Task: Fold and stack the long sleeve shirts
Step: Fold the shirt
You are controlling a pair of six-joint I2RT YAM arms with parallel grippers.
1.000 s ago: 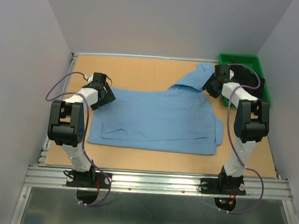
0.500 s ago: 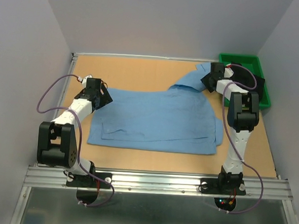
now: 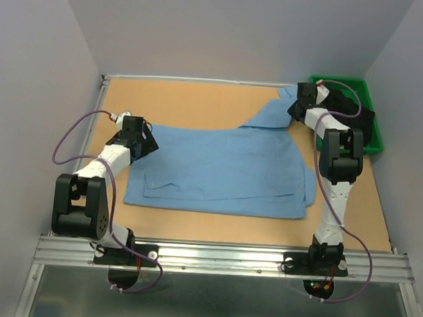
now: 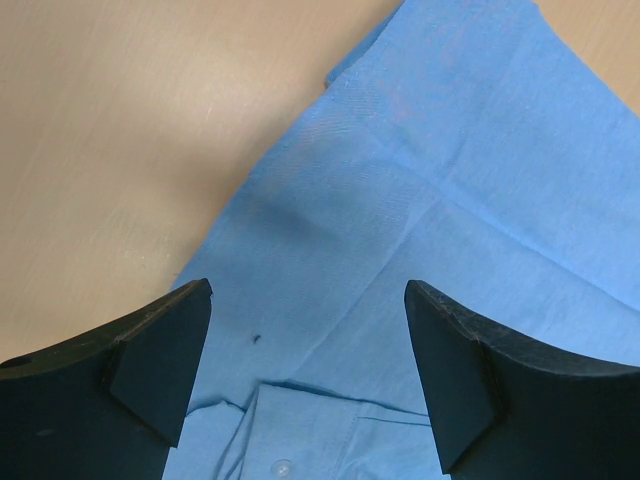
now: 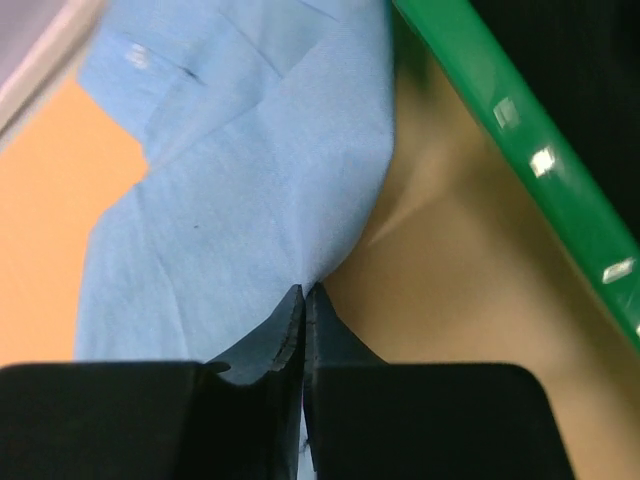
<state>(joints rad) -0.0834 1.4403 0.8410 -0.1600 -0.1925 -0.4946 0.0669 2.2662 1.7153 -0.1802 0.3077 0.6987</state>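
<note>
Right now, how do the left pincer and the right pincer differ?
The left pincer stands wide open; the right pincer is shut. The left pincer holds nothing over the left end of the shirt; the right pincer pinches an edge of it beside the green bin. Both are black and at the same light blue shirt.

green bin (image 3: 340, 82), contents unclear, on tan table (image 3: 200, 104).
</note>
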